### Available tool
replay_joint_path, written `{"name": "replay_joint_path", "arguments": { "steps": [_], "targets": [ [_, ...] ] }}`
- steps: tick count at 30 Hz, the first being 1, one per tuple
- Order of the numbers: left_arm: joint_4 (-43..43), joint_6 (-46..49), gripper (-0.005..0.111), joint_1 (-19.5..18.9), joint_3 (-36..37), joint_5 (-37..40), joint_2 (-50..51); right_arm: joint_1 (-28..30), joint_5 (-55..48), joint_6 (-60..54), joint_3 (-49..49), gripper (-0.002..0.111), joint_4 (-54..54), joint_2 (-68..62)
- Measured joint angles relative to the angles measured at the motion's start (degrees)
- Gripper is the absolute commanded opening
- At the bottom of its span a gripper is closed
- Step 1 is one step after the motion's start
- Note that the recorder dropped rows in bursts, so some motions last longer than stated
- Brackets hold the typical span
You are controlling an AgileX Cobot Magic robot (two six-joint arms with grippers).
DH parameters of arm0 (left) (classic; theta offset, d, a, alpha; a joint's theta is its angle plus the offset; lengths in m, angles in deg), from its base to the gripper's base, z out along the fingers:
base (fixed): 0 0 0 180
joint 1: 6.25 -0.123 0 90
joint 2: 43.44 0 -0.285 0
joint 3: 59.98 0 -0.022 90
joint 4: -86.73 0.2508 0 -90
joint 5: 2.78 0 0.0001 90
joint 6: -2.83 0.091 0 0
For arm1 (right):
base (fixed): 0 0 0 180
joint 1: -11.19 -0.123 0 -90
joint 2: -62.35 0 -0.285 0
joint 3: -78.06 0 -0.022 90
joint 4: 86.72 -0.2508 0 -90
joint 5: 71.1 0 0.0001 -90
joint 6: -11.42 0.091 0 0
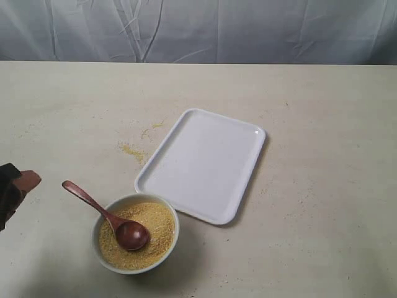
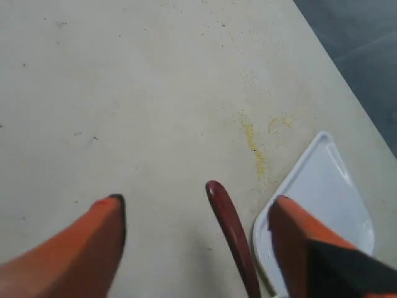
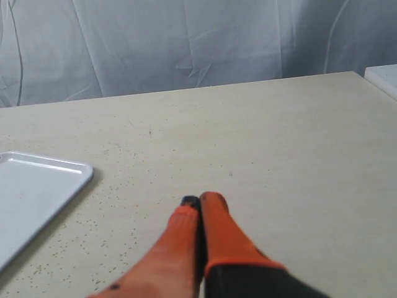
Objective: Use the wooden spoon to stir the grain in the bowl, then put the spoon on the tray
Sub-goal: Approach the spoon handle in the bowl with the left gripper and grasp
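A small white bowl (image 1: 100, 247) near the table's front left holds a mound of yellow grain (image 1: 155, 223). The dark wooden spoon (image 1: 105, 215) rests with its scoop on the grain, its slim handle sticking out over the rim toward the left. The white tray (image 1: 205, 162) lies just right of the bowl. My left gripper (image 2: 198, 214) is open, its orange fingers either side of the spoon handle (image 2: 231, 231) without touching it; in the exterior view one finger (image 1: 23, 183) shows at the left edge. My right gripper (image 3: 201, 200) is shut and empty, over bare table.
Spilled grain (image 1: 133, 151) is scattered on the table left of the tray. A corner of the tray (image 3: 37, 186) shows in the right wrist view. A grey cloth backdrop (image 1: 198, 28) hangs behind the table's far edge.
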State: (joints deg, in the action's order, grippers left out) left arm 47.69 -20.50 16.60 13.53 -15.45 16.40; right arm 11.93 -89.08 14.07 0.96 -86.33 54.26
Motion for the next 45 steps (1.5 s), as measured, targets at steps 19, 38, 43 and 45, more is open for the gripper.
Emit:
{"name": "replay_joint_path", "arguments": {
  "steps": [19,38,43,45],
  "targets": [
    [31.94,-35.05,0.073,0.00,-0.30,-16.60,21.92,0.00,0.00,0.00,0.00,0.000,0.00,0.00],
    [44.00,-43.46,0.043,0.00,-6.07,-31.41,39.25,0.00,0.00,0.00,0.00,0.000,0.00,0.00],
    [44.37,-43.55,0.020,0.00,-6.07,-31.63,39.25,0.00,0.00,0.00,0.00,0.000,0.00,0.00],
    [44.51,-43.58,0.013,0.00,-6.07,-31.63,39.25,0.00,0.00,0.00,0.00,0.000,0.00,0.00]
  ]
}}
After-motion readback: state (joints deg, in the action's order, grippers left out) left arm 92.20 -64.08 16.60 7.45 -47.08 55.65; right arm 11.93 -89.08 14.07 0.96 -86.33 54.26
